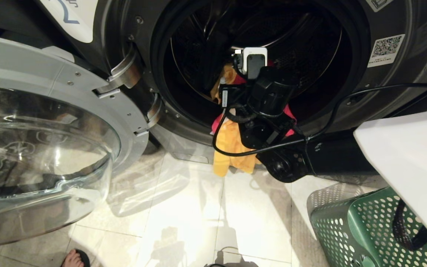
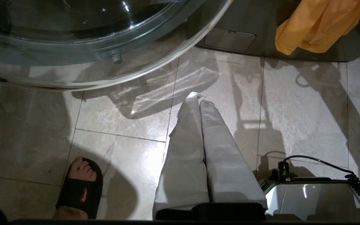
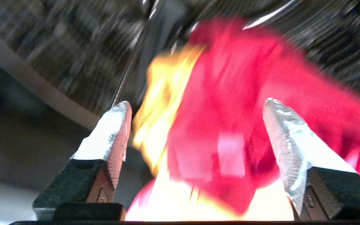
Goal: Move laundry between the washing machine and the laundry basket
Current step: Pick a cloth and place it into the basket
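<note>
The dark grey washing machine (image 1: 402, 22) stands with its glass door (image 1: 50, 148) swung open to the left. A yellow garment (image 1: 232, 148) and a red garment (image 1: 290, 111) hang over the lip of the drum mouth. My right arm (image 1: 269, 96) reaches into that mouth, hiding its own fingers in the head view. In the right wrist view my right gripper (image 3: 196, 103) is open, with the red cloth (image 3: 245, 78) and yellow cloth (image 3: 164, 84) loose between and ahead of its fingers. The green laundry basket (image 1: 350, 226) sits at the lower right. My left gripper (image 2: 201, 99) is shut and parked over the floor.
A person's foot in a black sandal (image 2: 80, 184) stands on the tiled floor near the door. A black cable (image 1: 332, 115) runs from my right arm across the machine front. A white part of the robot (image 1: 402, 155) overhangs the basket.
</note>
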Controlling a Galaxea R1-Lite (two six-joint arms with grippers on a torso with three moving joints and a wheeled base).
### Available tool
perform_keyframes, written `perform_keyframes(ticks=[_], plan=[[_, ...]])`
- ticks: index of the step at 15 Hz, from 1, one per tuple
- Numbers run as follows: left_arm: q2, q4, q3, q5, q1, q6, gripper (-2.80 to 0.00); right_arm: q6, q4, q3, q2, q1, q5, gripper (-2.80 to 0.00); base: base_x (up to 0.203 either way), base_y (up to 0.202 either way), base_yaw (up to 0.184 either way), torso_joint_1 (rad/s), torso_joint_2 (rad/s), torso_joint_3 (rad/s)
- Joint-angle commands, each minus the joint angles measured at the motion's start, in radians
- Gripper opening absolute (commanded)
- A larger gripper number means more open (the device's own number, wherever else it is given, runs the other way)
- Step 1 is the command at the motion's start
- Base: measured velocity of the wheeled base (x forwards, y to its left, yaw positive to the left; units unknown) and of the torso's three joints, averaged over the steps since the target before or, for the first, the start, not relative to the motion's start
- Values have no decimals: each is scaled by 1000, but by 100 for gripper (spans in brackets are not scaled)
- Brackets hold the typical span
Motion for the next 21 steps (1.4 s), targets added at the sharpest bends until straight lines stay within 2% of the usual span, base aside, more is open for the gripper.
perform_keyframes(ticks=[1, 6, 8, 13, 16, 21], plan=[[2, 0, 0, 0, 0, 0, -280, 21, -5, 156, -90, 26, -4, 0, 0, 0, 0, 0, 0, 0], [1, 0, 0, 0, 0, 0, -280, 48, -3, 411, -179, 46, -5, 0, 0, 0, 0, 0, 0, 0], [2, 0, 0, 0, 0, 0, -280, 94, -2, 500, -174, 50, -6, 0, 0, 0, 0, 0, 0, 0], [1, 0, 0, 0, 0, 0, -280, 178, 66, 459, -42, 39, 12, 0, 0, 0, 0, 0, 0, 0], [0, 0, 0, 0, 0, 0, -280, 192, 192, 398, 0, -12, 21, 0, 0, 0, 0, 0, 0, 0], [2, 0, 0, 0, 0, 0, -280, 300, 395, 250, 49, -69, 27, 0, 0, 0, 0, 0, 0, 0]])
